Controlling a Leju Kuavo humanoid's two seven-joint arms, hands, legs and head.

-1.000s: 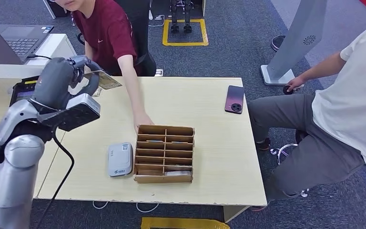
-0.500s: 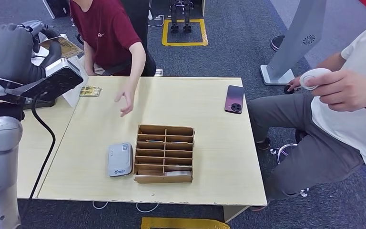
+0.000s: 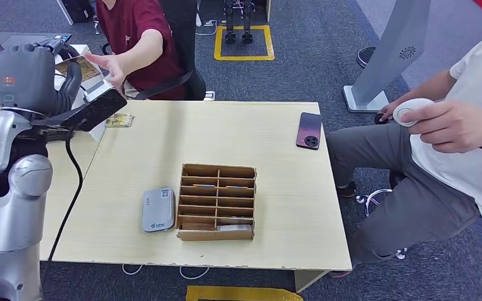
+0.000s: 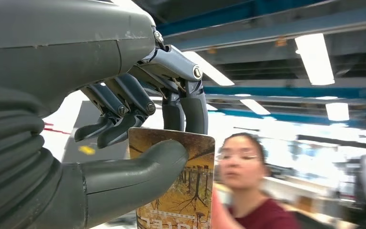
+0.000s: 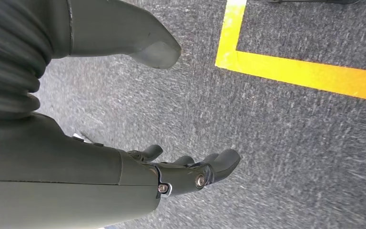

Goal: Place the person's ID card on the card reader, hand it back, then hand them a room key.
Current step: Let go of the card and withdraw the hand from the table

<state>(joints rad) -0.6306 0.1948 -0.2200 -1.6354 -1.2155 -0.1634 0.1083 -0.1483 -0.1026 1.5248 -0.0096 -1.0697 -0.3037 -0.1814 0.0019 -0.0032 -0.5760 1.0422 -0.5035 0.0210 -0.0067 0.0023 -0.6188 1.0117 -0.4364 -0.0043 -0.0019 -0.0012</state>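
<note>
1. your left hand (image 3: 34, 75) is raised at the far left, beyond the table (image 3: 276, 169), and pinches a card (image 3: 83, 68) between its thumb and fingers (image 4: 124, 102).
2. in the left wrist view the card (image 4: 181, 186) carries a yellow-brown tree picture and stands upright against the thumb.
3. the person in the dark red shirt (image 3: 141, 37) reaches an open hand (image 3: 110, 66) towards the card; you cannot tell whether it touches it.
4. your right hand (image 5: 190, 174) hangs over grey carpet, fingers apart and holding nothing.
5. the card reader (image 3: 158, 209) lies on the near left of the table, just beside the cardboard slot box (image 3: 216, 202).
6. a second card (image 3: 118, 120) lies at the table's far left edge.
7. a phone (image 3: 309, 130) lies at the far right of the table.
8. a person in white (image 3: 464, 125) sits at right, holding a small white device (image 3: 408, 111).
</note>
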